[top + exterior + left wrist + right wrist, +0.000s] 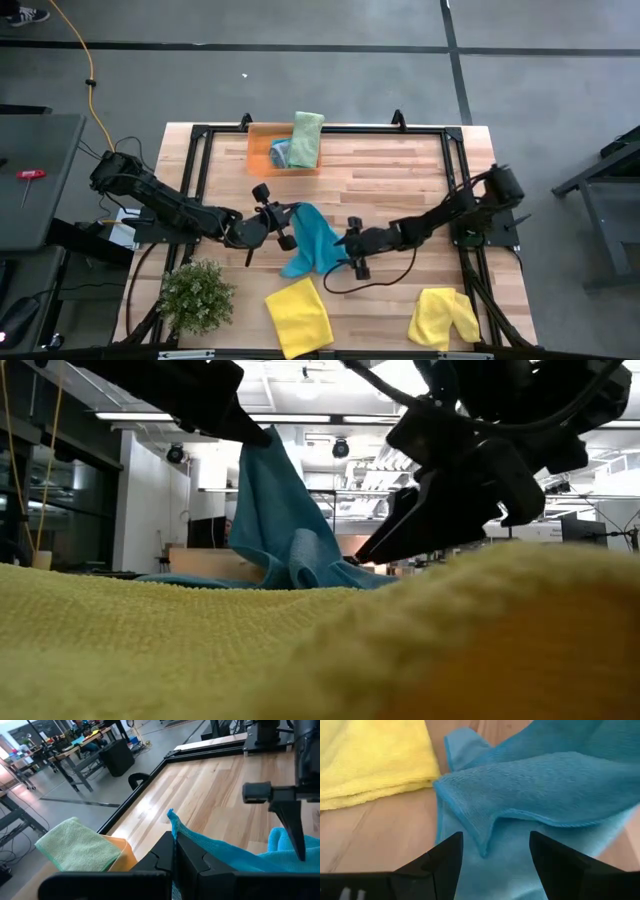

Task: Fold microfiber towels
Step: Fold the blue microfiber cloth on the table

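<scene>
Your left gripper (pixel 287 222) is clamped on one corner of the soft teal-blue microfiber towel (pixel 312 240), lifting it off the light wooden table (pixel 400 180) near the middle, while the rest of the cloth drapes down toward the near edge. Your right gripper (pixel 352 250) hovers just beside the bunched lower part with its fingers spread and nothing between them. Bring it onto the free edge, not the thick ridge (the cloth is doubled there), and pinch one layer only. The two flat yellow microfiber towels (pixel 298 315) wait near the front edge; a light green folded towel (pixel 306 138) already rests on the flat orange tray (pixel 262 142).
</scene>
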